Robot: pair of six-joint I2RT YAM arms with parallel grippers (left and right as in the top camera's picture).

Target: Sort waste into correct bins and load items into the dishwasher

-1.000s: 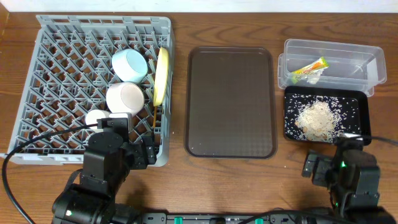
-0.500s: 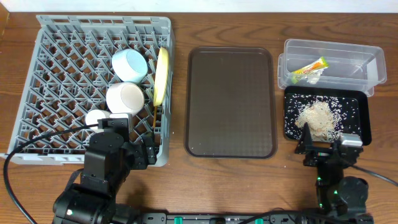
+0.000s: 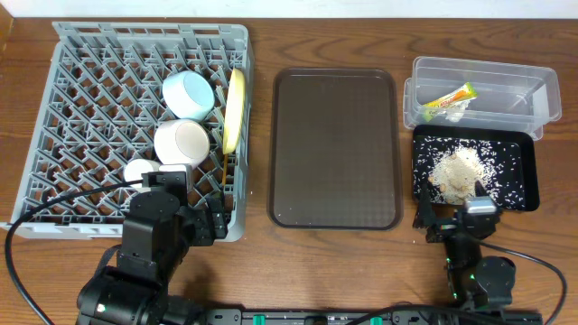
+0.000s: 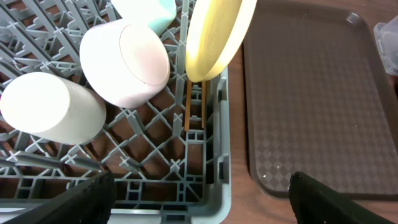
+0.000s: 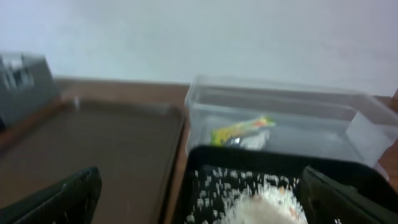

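Note:
The grey dish rack (image 3: 90,90) holds the light blue bowl (image 3: 188,93), pinkish-white bowl (image 3: 181,142), white cup (image 3: 138,171), upright yellow plate (image 3: 236,108) and chopsticks (image 3: 223,171). My left gripper (image 4: 199,202) is open and empty above the rack's front right corner (image 4: 211,186). The yellow-green wrapper (image 3: 449,98) lies in the clear tub (image 3: 524,90). The rice scraps (image 3: 456,173) lie in the black tray (image 3: 524,181). My right gripper (image 5: 205,205) is open and empty, low at that tray's front left edge (image 5: 211,158).
The dark brown serving tray (image 3: 336,149) lies bare between the rack and the bins. Both arm bases sit at the table's front edge. Bare wood shows in front of the brown tray.
The right arm has moved slightly left, its gripper now pointing level at the bins. The left arm has not moved.

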